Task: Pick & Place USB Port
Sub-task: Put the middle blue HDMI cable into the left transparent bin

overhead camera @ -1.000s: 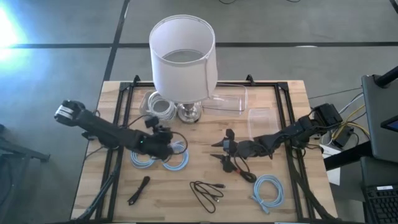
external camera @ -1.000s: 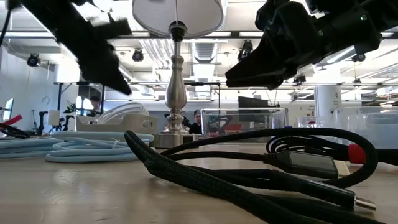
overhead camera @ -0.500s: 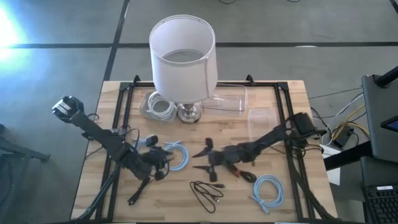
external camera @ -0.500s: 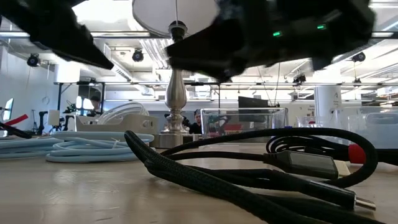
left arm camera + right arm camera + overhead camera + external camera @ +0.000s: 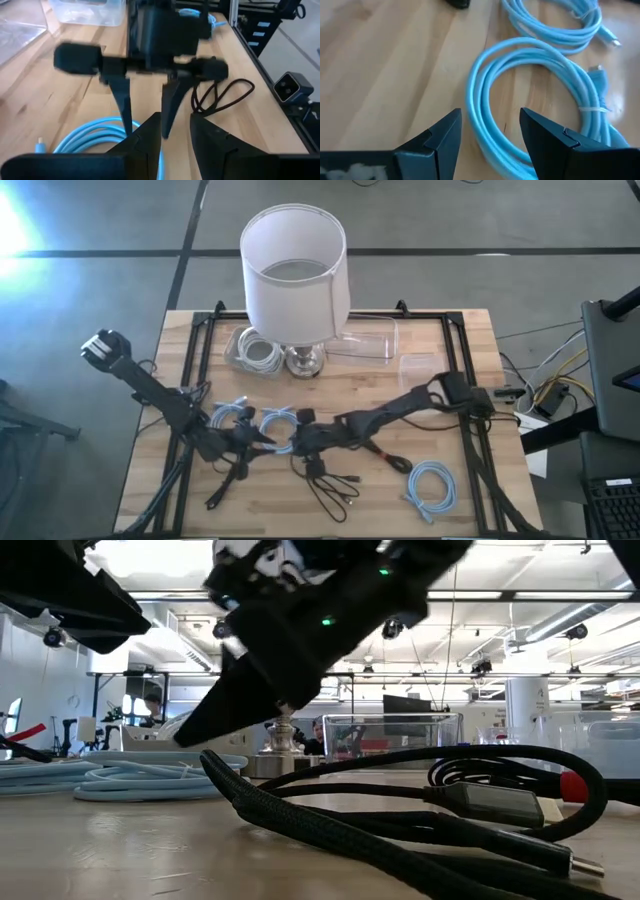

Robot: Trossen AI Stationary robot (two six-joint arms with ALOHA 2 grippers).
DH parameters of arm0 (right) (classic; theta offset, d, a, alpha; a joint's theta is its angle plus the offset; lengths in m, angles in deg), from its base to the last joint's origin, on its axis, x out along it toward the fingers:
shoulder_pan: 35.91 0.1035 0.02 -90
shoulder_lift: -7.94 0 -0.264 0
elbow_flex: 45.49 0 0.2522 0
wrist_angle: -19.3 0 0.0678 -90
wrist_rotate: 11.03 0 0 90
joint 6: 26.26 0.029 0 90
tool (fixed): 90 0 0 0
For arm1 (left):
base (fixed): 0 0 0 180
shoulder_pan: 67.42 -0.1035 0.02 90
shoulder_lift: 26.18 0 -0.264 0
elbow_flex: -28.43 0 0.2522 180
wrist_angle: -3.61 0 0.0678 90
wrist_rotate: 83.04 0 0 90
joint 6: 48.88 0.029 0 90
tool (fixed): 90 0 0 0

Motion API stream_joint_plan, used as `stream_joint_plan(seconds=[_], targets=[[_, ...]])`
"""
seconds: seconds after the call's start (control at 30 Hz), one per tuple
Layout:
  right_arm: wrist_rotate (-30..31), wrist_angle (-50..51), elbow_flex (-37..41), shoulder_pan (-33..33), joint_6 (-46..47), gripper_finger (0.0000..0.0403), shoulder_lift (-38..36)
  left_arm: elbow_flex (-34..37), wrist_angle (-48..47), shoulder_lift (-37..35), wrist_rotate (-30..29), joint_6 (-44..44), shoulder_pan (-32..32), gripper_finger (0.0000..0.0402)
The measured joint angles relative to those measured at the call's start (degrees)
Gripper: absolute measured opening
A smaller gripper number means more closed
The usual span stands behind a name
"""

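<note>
Since a second ago I've swung my right arm across the light wooden surface (image 5: pixel 440 510); its open right end effector (image 5: pixel 297 442) hovers over a coiled light-blue USB cable (image 5: pixel 530 95). Left end effector (image 5: pixel 262 438) faces it, part-open, empty. I'd centre before descending.

A wooden bench (image 5: pixel 460 380) carries one table lamp with a white drum shade and silver metal base (image 5: pixel 294 270), three coiled light blue cables (image 5: pixel 432 486) (image 5: pixel 280 424) (image 5: pixel 226 416), two coiled black cables (image 5: pixel 333 490), one small black stick-shaped connector (image 5: pixel 223 486), one coiled white cable (image 5: pixel 258 351) in one of three clear plastic containers (image 5: pixel 365 340), and two dark robot arms
</note>
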Motion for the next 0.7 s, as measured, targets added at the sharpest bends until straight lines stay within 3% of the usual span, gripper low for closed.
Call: stream_joint_plan(seconds=[0.4,0.53,0.7], targets=[[-0.28,8.6,-9.09,-1.06,0.56,0.0191,7.34,0.41,-0.03,-0.82,-0.26,0.33,0.03,0.0106],[-0.42,11.32,-9.47,-1.62,2.03,0.016,7.43,0.41,-0.05,-0.82,-0.28,0.35,0.03,0.0106],[-0.49,12.25,-9.55,-1.62,1.97,0.0091,7.43,0.41,-0.52,-0.82,-0.31,1.01,0.05,0.0106]])
